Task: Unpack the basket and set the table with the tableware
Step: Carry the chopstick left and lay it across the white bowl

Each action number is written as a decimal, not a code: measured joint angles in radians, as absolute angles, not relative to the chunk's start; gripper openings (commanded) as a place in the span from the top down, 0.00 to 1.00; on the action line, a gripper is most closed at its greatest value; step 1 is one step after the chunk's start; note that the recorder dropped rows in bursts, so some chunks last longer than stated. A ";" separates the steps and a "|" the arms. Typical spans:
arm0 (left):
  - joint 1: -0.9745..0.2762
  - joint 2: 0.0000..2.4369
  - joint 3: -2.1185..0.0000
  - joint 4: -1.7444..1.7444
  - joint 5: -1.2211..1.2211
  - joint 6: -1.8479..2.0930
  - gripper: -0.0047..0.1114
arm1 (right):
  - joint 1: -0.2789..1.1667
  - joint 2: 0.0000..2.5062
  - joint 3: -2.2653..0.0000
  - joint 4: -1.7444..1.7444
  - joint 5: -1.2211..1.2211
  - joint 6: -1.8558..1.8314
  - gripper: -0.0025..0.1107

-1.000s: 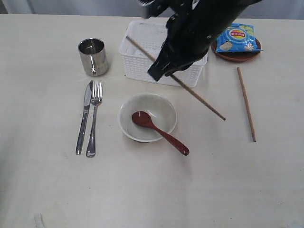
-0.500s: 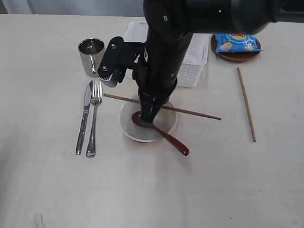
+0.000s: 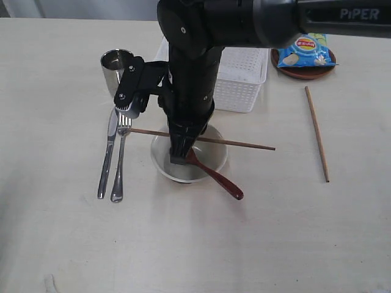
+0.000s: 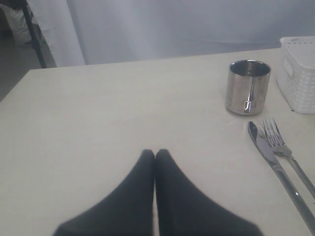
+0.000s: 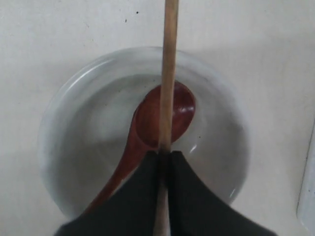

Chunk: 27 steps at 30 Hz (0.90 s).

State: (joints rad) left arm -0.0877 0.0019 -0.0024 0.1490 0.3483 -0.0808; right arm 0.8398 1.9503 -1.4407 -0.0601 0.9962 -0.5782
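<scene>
Your right gripper (image 5: 164,153), clamped on one chopstick (image 3: 244,144), has swung from above the basket (image 3: 242,85) down over the bowl (image 3: 220,157); laying it down remains.

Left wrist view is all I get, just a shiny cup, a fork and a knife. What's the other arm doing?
Observer: The right gripper is over the pale bowl, shut on a chopstick held level.
Operator: Ooh, anything in the bowl?
Observer: A red-brown wooden spoon, its handle poking out over the rim.
Operator: Is there another stick?
Observer: Yes, a second chopstick lies flat on the table, toward the right of the exterior view, near the chip bag on its brown plate.
</scene>
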 measured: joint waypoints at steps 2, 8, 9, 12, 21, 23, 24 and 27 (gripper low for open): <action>-0.088 0.002 -0.002 0.149 0.348 -0.081 0.96 | 0.840 1.957 -1.441 -0.060 0.992 -0.578 0.98; -0.088 0.002 -0.002 0.149 0.348 -0.081 0.96 | 0.840 1.990 -1.441 -0.060 0.976 -0.576 0.97; -0.088 0.002 -0.002 0.149 0.348 -0.081 0.96 | 0.840 1.995 -1.442 -0.060 0.973 -0.576 0.96; -0.088 0.002 -0.002 0.149 0.348 -0.081 0.96 | 0.840 1.999 -1.444 -0.058 0.969 -0.572 0.83; -0.088 0.002 -0.002 0.149 0.348 -0.081 0.96 | 0.840 2.004 -1.444 -0.058 0.969 -0.542 0.69; -0.088 0.002 -0.002 0.149 0.348 -0.081 0.96 | 0.840 1.996 -1.444 -0.062 0.969 -0.534 0.69; -0.088 0.002 -0.002 0.149 0.348 -0.081 0.96 | 0.840 1.989 -1.444 -0.070 0.972 -0.529 0.69; -0.088 0.002 -0.002 0.149 0.348 -0.081 0.96 | 0.840 1.941 -1.444 -0.117 0.972 -0.483 0.69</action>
State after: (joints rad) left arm -0.0877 0.0019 -0.0024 0.1490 0.3483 -0.0808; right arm 0.8398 1.9414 -1.4445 -0.1167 0.9715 -0.4834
